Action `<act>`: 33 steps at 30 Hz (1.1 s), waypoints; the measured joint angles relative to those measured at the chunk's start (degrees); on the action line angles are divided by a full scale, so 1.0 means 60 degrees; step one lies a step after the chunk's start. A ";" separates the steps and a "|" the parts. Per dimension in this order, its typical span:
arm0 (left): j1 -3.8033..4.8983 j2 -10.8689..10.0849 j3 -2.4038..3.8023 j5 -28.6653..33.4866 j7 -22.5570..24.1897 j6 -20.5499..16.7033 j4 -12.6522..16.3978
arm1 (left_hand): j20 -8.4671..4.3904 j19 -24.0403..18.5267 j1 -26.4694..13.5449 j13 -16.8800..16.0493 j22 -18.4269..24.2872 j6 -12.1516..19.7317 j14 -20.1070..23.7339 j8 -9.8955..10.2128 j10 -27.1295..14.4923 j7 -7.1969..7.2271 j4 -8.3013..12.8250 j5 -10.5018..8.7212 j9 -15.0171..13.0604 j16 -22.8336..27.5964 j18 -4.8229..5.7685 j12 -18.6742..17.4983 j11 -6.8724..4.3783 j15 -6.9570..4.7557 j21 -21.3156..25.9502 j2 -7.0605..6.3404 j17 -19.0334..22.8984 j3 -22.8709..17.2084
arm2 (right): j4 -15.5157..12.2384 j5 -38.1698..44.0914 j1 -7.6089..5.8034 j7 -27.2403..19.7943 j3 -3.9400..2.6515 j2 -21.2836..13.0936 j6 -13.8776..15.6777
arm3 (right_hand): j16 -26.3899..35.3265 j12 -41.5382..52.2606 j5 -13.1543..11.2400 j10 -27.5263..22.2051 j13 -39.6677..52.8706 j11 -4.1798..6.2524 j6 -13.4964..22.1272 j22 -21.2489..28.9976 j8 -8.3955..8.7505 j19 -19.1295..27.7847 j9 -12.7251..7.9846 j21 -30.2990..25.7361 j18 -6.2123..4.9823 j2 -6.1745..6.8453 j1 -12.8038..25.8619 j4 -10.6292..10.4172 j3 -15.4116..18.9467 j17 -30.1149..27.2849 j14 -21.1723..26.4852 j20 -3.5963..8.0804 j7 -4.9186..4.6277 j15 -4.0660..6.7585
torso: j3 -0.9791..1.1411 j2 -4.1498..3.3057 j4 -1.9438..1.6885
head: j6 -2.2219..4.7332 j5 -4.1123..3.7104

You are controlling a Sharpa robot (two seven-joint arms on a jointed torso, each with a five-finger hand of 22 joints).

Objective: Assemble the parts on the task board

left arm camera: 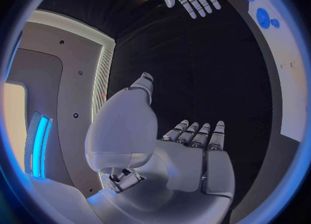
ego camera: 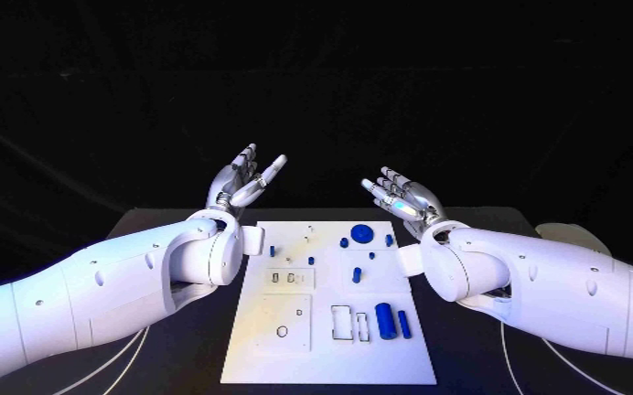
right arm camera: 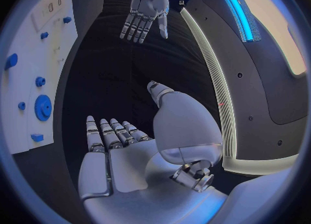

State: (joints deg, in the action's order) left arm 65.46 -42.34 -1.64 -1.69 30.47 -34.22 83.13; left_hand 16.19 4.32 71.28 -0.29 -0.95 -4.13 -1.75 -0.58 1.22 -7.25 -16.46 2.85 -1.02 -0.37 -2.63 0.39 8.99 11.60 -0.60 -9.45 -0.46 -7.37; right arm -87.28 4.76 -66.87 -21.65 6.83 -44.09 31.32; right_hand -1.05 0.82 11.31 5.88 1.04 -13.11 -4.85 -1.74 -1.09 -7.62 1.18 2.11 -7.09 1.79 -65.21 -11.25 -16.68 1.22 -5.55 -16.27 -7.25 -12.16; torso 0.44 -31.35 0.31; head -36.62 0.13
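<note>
The task board (ego camera: 330, 358) lies flat at the lower middle of the head view, on the black worktop (ego camera: 158, 221). The left robot hand (ego camera: 247, 180) is raised beyond the board's upper left corner, fingers spread wide, holding nothing. The right robot hand (ego camera: 402, 196) is raised beyond the upper right corner, fingers likewise apart and empty. On the board, a round blue gear (ego camera: 361, 230) sits near the upper edge with several small blue parts (ego camera: 344, 242) around it. A blue cylinder (ego camera: 385, 320) and a thinner blue pin (ego camera: 403, 324) lie side by side near the lower right. Neither robot hand touches the board.
</note>
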 measured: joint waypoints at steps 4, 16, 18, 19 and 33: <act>0.0007 0.0006 -0.0006 -0.0072 0.0066 0.0246 -0.0017 | 0.0087 0.0016 0.0409 -0.0022 -0.0012 -0.0157 -0.0111 -0.0055 0.0095 -0.0012 -0.0118 0.0000 -0.0035 -0.0020 -0.0001 0.0000 0.0199 0.0214 -0.0044 0.0064 -0.0054 -0.0122 | 0.0060 0.0290 -0.0135 0.0346 0.0121 0.0014 -0.0648 | -0.0195 0.0124 0.0037 0.0661 0.0071 -0.0060 -0.0506 -0.0094 -0.0192 -0.0495 0.0130 0.0227 -0.0002 0.0019 -0.0491 0.0131 -0.0132 0.0128 -0.0661 -0.0023 -0.0034 -0.0038 | -0.0001 0.0000 0.0002 | -0.0001 0.0000; 0.0047 -0.0780 -0.0015 -0.0183 0.0212 0.0827 0.0365 | 0.0103 0.3542 0.1346 -0.0397 -0.0675 -0.3044 -0.3572 -0.1149 0.3378 -0.0207 0.0021 0.0000 -0.0749 -0.1372 -0.0241 0.0718 0.1026 0.0461 -0.1443 0.0825 -0.0888 -0.0678 | 0.0254 0.2800 -0.0357 0.0318 0.0139 -0.0375 -0.0424 | -0.1060 0.0610 -0.0017 0.4801 0.0337 -0.0138 -0.3427 -0.0291 -0.1217 -0.2586 0.0794 0.0897 -0.0002 0.0248 -0.1745 0.0982 -0.0529 0.0671 -0.4306 -0.0066 -0.0256 -0.0087 | -0.0012 -0.0210 -0.0032 | -0.0150 -0.0156; 0.0082 -0.0882 -0.0015 -0.0197 0.0234 0.0878 0.0462 | 0.0087 0.4607 0.1559 -0.0474 -0.0824 -0.3851 -0.4673 -0.1476 0.4543 -0.0266 0.0047 0.0000 -0.0943 -0.1773 -0.0445 0.0945 0.1036 0.0377 -0.1843 0.0833 -0.1113 -0.0756 | 0.0260 0.3261 -0.0407 0.0290 0.0142 -0.0383 -0.0306 | -0.1190 0.0629 -0.0018 0.5512 0.0365 -0.0097 -0.4017 -0.0336 -0.1400 -0.3214 0.0908 0.1077 -0.0046 0.0296 -0.1849 0.1079 -0.0625 0.0746 -0.4977 -0.0066 -0.0300 -0.0037 | -0.0006 -0.0259 -0.0021 | -0.0153 -0.0164; 0.0096 -0.0926 -0.0015 -0.0200 0.0241 0.0894 0.0507 | 0.0082 0.4914 0.1621 -0.0502 -0.0847 -0.4222 -0.5210 -0.1626 0.5084 -0.0299 0.0069 0.0000 -0.1039 -0.1967 -0.0486 0.1046 0.1012 0.0319 -0.1959 0.0847 -0.1215 -0.0779 | 0.0270 0.3426 -0.0433 0.0282 0.0142 -0.0392 -0.0259 | -0.1241 0.0629 -0.0018 0.5812 0.0378 -0.0071 -0.4332 -0.0350 -0.1494 -0.3505 0.0965 0.1149 -0.0152 0.0312 -0.1909 0.1123 -0.0669 0.0772 -0.5263 -0.0063 -0.0324 -0.0009 | -0.0002 -0.0283 -0.0020 | -0.0154 -0.0165; 0.0303 -0.1623 0.0002 -0.0076 0.0236 0.1107 0.1560 | 0.0012 0.6890 0.1998 -0.0569 -0.0744 -0.6890 -0.7853 -0.2531 0.8480 -0.0707 0.0177 0.0000 -0.1561 -0.2551 -0.1185 0.1202 0.0452 -0.0306 -0.2489 0.0765 -0.1547 -0.1131 | 0.0769 0.6186 -0.0844 0.0701 0.0086 -0.0383 -0.0152 | -0.1805 0.0629 -0.0018 0.8551 0.0446 0.0388 -0.6984 -0.0409 -0.2108 -0.6400 0.1292 0.1774 -0.0444 0.0677 -0.2087 0.1365 -0.1550 0.1062 -0.8282 0.0184 -0.0745 0.0565 | 0.0032 -0.0786 -0.0055 | -0.0081 -0.0296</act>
State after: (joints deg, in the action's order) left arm 67.28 -52.08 -1.62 -2.15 31.89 -27.58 92.49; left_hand 16.26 45.66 83.27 -3.71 -5.42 -45.47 -48.87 -15.76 52.10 -11.49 -15.40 2.85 -10.39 -15.68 -9.74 7.60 11.70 9.76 -15.54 -4.86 -9.74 -14.15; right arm -82.67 41.87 -71.94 -17.44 7.34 -46.39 30.41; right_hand -11.88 4.60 11.21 57.19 3.71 -10.79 -46.75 -4.19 -13.74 -46.02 8.93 12.75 -9.75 5.85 -77.73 -3.06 -25.97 7.59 -55.25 -15.16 -11.72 -8.77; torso 0.64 -36.07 -0.02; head -37.11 -1.64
